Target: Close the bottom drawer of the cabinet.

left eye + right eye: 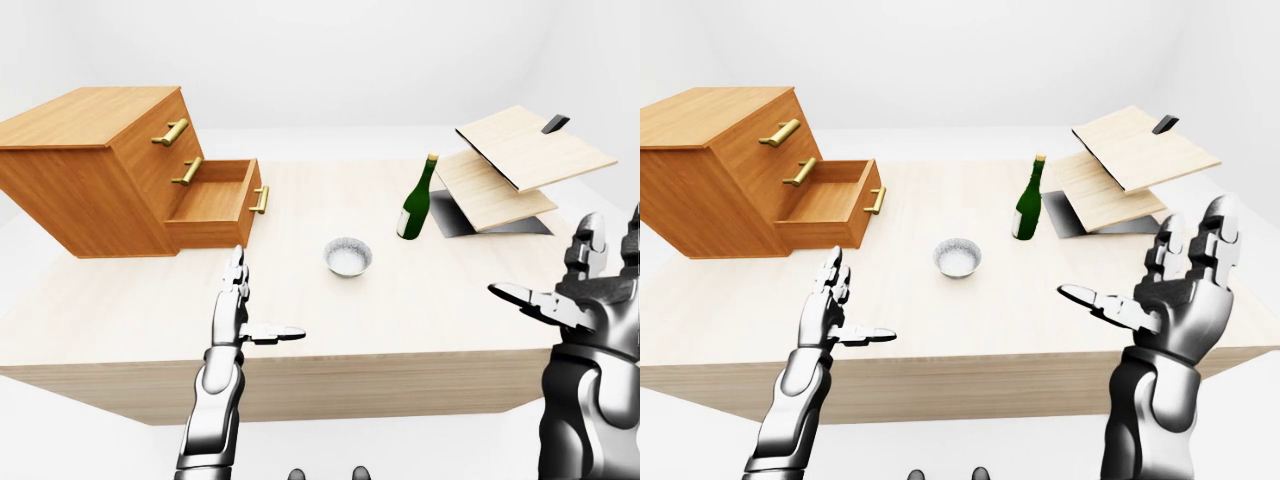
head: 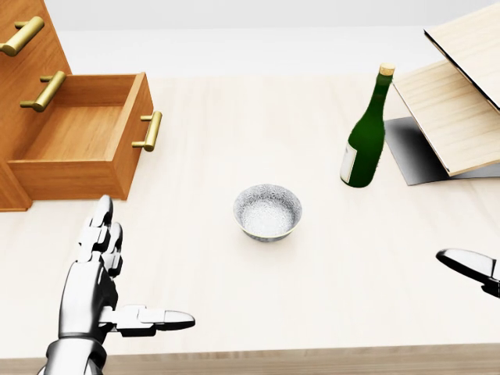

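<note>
In the head view, bare table (image 2: 195, 258) lies between the left hand (image 2: 98, 269) and the open drawer (image 2: 86, 148) at upper left. The bowl (image 2: 267, 211) and bottle (image 2: 366, 133) stand well to the right of that stretch.

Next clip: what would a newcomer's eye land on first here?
Probably the wooden cabinet at the left-eye view's upper left, its bottom drawer pulled open over the pale table. Next, the green bottle standing right of centre, with a small silver bowl mid-table. Both metal hands, left hand and right hand, are held open, touching nothing.
</note>
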Available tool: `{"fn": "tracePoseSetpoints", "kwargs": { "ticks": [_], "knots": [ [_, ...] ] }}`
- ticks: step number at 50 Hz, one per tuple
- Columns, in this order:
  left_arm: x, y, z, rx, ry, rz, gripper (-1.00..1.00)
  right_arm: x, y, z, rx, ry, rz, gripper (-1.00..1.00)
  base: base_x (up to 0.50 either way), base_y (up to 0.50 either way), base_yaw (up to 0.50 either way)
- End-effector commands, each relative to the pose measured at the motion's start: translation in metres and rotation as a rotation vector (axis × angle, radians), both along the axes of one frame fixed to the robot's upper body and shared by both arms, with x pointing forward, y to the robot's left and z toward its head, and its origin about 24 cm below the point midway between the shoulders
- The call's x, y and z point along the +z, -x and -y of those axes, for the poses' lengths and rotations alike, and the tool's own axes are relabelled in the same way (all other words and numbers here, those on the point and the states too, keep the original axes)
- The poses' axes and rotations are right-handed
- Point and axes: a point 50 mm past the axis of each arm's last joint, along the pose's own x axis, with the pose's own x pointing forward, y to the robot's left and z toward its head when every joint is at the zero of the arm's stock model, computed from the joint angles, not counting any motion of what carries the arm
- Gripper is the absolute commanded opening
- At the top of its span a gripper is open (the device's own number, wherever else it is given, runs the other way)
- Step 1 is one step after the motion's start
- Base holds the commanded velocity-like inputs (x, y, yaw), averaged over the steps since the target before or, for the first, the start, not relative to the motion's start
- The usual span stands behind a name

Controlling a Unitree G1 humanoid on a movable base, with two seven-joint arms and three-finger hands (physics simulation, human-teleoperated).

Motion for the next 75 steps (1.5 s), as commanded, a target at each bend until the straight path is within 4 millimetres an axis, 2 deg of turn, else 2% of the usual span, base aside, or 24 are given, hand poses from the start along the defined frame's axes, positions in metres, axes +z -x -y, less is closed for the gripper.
{"fn": "tracePoseSetpoints", "kwargs": {
  "ticks": [1, 10, 66, 75],
  "knots": [
    [-0.0014, -0.0005, -0.0002, 0.002, 0.001, -0.002, 1.00, 0.0108, 0.0130, 0.0098, -0.045, -0.020, 0.062, 1.00, 0.00, 0.00, 0.00],
    [-0.0056, -0.0009, 0.0012, -0.002, 0.000, -0.007, 1.00, 0.0100, 0.0120, 0.0069, -0.029, -0.005, 0.053, 1.00, 0.00, 0.00, 0.00],
    [-0.0032, -0.0016, 0.0007, 0.002, 0.001, -0.003, 1.00, 0.0094, 0.0094, 0.0040, -0.002, 0.012, 0.048, 1.00, 0.23, 0.00, 0.00],
    [-0.0055, -0.0034, -0.0011, 0.007, 0.003, -0.009, 1.00, 0.0085, 0.0105, 0.0031, 0.015, 0.008, 0.048, 1.00, 0.01, 0.00, 0.00]
  ]
}}
